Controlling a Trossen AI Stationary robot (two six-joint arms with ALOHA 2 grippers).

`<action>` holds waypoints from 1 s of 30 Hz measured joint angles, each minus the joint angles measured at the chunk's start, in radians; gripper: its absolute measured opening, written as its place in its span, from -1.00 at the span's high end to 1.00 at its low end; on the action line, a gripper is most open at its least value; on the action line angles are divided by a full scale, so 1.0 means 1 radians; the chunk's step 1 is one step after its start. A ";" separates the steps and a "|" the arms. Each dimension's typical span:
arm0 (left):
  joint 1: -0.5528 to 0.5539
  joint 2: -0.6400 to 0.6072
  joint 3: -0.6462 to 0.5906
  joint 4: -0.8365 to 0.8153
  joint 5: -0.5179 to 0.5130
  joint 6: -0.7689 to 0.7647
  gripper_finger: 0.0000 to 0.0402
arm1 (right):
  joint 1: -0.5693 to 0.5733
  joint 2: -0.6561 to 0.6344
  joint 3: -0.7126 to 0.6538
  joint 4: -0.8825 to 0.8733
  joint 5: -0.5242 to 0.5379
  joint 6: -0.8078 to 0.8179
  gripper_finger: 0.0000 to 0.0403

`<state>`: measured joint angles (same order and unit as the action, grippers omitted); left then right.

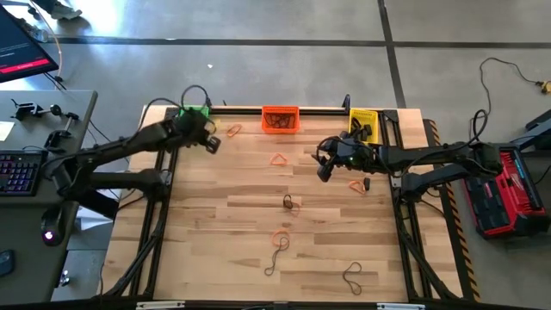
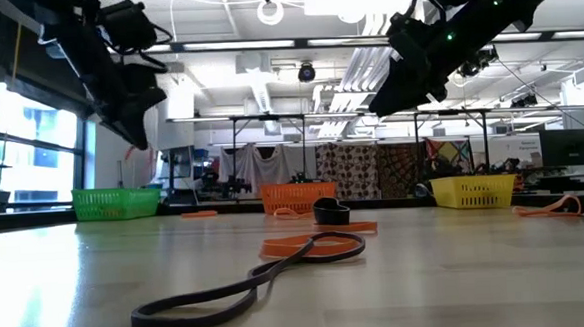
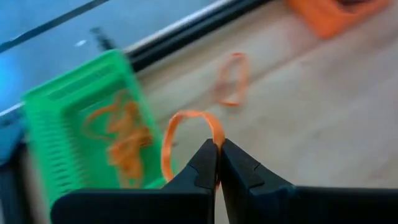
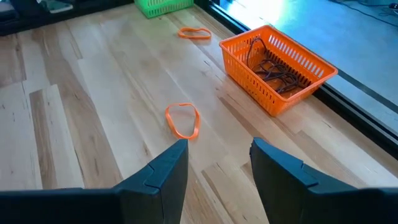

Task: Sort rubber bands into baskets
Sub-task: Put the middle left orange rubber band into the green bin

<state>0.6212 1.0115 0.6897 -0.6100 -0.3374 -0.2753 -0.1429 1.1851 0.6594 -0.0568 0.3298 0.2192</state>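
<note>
The light wooden plank table (image 1: 258, 207) has three small plastic mesh baskets along its far edge: green basket (image 3: 74, 124) at the far left corner w/ orange bands inside, orange basket (image 4: 277, 65) in the middle w/ dark bands, yellow basket (image 2: 472, 190) near the far right corner. The left gripper (image 3: 217, 163) is up by the green basket, fingers pinched on a thin orange rubber band loop (image 3: 186, 140). The right gripper (image 4: 217, 155) is above the table's right part, fingers apart, holding nothing. More orange & dark loose bands (image 1: 277, 244) lie about the middle & near edge. Around it: grey floor, a big workshop room w/ ceiling lights.
</note>
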 joint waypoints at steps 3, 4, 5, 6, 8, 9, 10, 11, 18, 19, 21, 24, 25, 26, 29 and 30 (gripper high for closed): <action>0.085 0.025 0.040 -0.045 -0.030 0.016 0.99 | 0.000 0.000 0.000 0.009 0.000 0.000 0.19; 0.111 0.037 0.053 -0.050 -0.044 0.018 0.99 | 0.000 0.000 0.000 0.010 0.000 0.000 0.19; 0.138 0.051 0.063 -0.053 -0.055 0.022 0.99 | 0.000 0.000 0.000 0.010 0.000 -0.001 0.19; 0.162 0.069 0.073 -0.062 -0.063 0.032 0.99 | 0.000 0.000 0.000 0.010 0.000 -0.003 0.19; 0.207 0.116 0.098 -0.090 -0.070 0.042 0.99 | 0.000 0.000 0.000 0.010 0.000 -0.003 0.19; 0.225 0.143 0.112 -0.106 -0.071 0.044 0.99 | 0.000 0.000 0.000 0.010 -0.001 -0.003 0.19; 0.242 0.172 0.125 -0.123 -0.072 0.048 0.99 | 0.000 0.000 0.000 0.010 -0.003 -0.003 0.19; 0.257 0.202 0.135 -0.140 -0.074 0.055 0.99 | 0.000 0.000 0.000 0.010 -0.008 -0.003 0.19; 0.252 0.383 0.210 -0.235 -0.116 0.048 0.98 | 0.000 0.000 0.000 0.010 -0.008 -0.003 0.19; 0.253 0.404 0.218 -0.229 -0.118 0.050 0.98 | 0.000 0.000 0.000 0.009 -0.008 -0.003 0.19; 0.261 0.444 0.229 -0.225 -0.121 0.051 0.98 | 0.000 0.000 0.000 0.009 -0.008 -0.010 0.19; 0.277 0.498 0.237 -0.224 -0.120 0.057 0.98 | 0.000 0.000 0.000 0.009 -0.008 -0.011 0.19; 0.281 0.511 0.238 -0.222 -0.120 0.064 0.98 | 0.000 0.000 0.000 0.009 -0.008 -0.011 0.19; 0.286 0.523 0.238 -0.218 -0.120 0.070 0.98 | 0.000 0.000 0.000 0.009 -0.008 -0.011 0.19; 0.296 0.557 0.238 -0.207 -0.120 0.096 0.98 | 0.000 0.000 0.000 0.009 -0.008 -0.015 0.19; 0.297 0.563 0.238 -0.201 -0.120 0.104 0.98 | 0.000 0.000 0.000 0.009 -0.008 -0.018 0.19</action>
<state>0.9185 1.5750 0.9279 -0.8114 -0.4576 -0.1716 -0.1432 1.1851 0.6598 -0.0479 0.3215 0.2015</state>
